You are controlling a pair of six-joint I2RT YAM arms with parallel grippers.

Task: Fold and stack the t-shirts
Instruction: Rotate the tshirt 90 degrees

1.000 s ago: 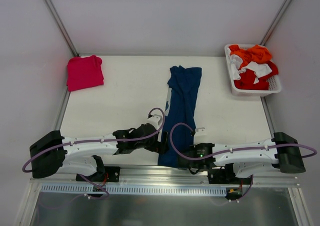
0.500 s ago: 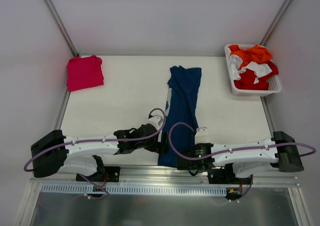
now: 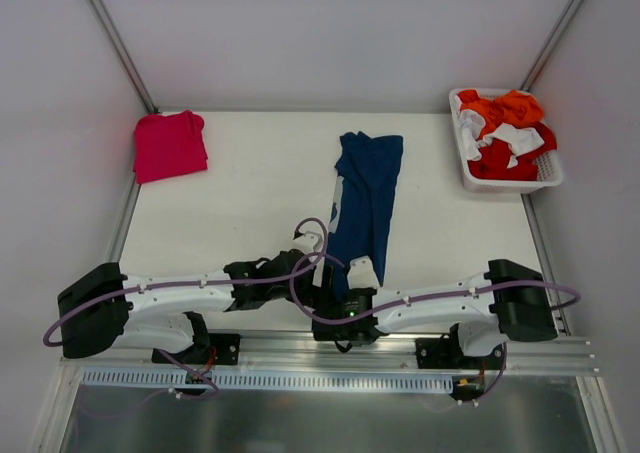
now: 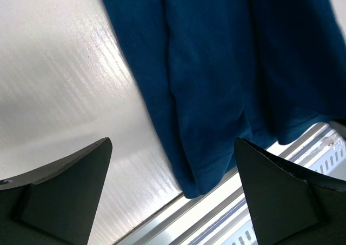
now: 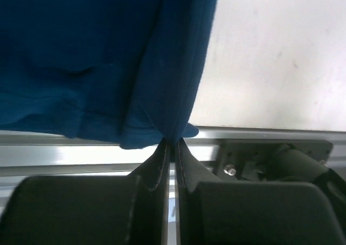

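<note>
The navy t-shirt [image 3: 366,188] lies as a long narrow strip down the middle of the table, its near hem at the front edge. In the right wrist view, my right gripper [image 5: 174,142] is shut on the near corner of that hem [image 5: 162,126], which bunches into the closed fingertips. From above, the right gripper [image 3: 338,318] sits at the shirt's near end. My left gripper [image 4: 173,147] is open and hovers over the shirt's near left corner [image 4: 205,180], with nothing between its fingers; from above it [image 3: 320,289] sits just left of the shirt. The pinkish-red t-shirt [image 3: 170,145] lies folded at the far left corner.
A white basket [image 3: 512,181] with orange, red and white clothes stands at the far right. A metal rail [image 5: 259,132] runs along the table's front edge below both grippers. White walls close in the left, right and back sides.
My right arm has swung left along the front edge, still pinching the navy hem, and the shirt's near end has shifted left and narrowed. The left arm has barely moved.
</note>
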